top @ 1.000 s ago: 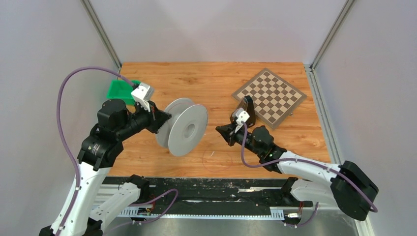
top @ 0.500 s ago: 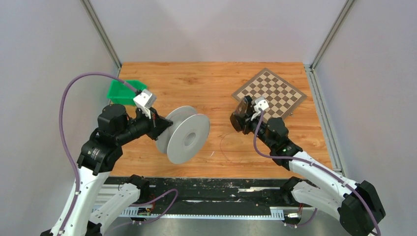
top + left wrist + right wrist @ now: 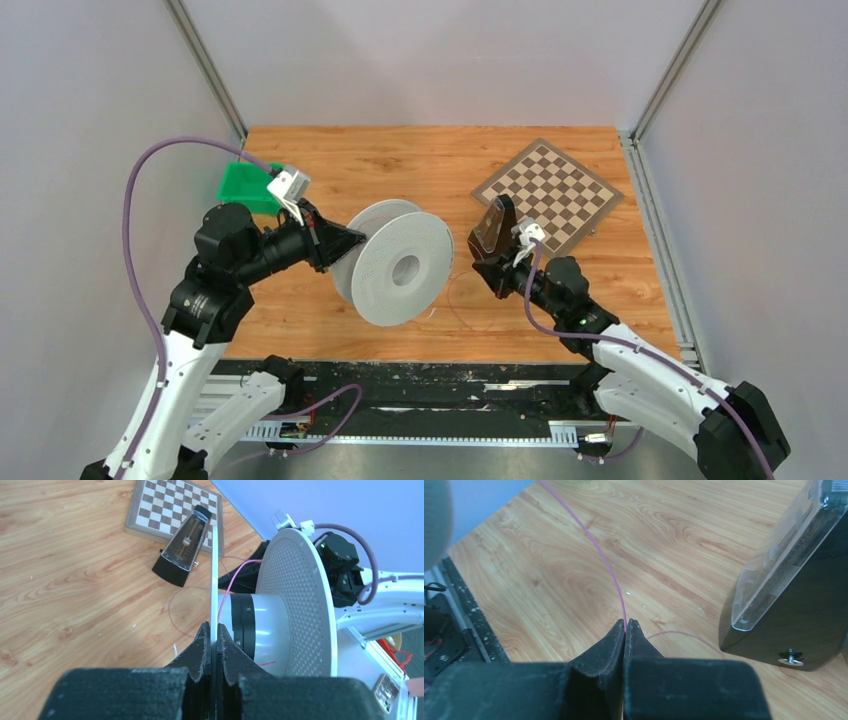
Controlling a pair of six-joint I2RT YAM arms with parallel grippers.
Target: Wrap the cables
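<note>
Mid-table: right end effector [image 3: 625, 625] pinches wire [image 3: 607, 564]; left [image 3: 214, 636], spool [image 3: 295, 605].

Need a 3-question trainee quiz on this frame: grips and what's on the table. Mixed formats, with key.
1. True or false: the right fingers are shut on the wire.
2. What do the left fingers clamp? A) the flange of the spool B) its hub C) the wire
3. Fill in: the dark object standing upright beside the right fingers is a ____.

Key: 1 true. 2 A. 3 metronome.
</note>
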